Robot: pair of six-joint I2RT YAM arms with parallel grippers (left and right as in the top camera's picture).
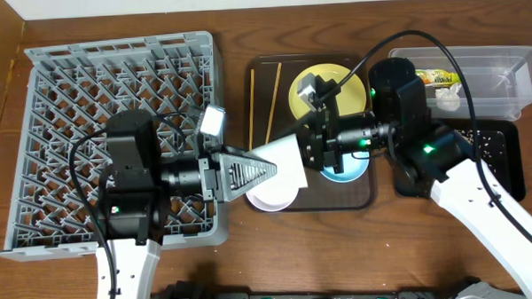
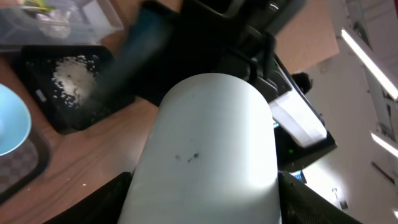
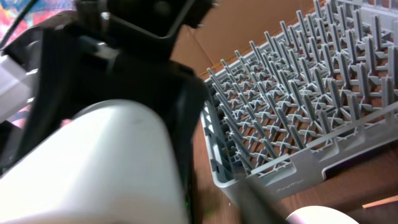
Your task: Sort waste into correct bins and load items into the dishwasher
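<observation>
The left end effector (image 1: 253, 170) pinches a white cup (image 1: 288, 155) in mid-air. I cannot tell whether the right end effector (image 1: 308, 146) grips it. An early release could drop it.

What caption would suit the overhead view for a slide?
Left gripper and right gripper meet at a white cup above the brown tray, beside the grey dish rack.

Our left arm (image 1: 130, 185) and right arm (image 1: 411, 104) have black housings, white lower links, black cables (image 1: 442, 46) and green lights (image 1: 425, 149); the left end effector (image 1: 268, 167) is ribbed grey.
</observation>
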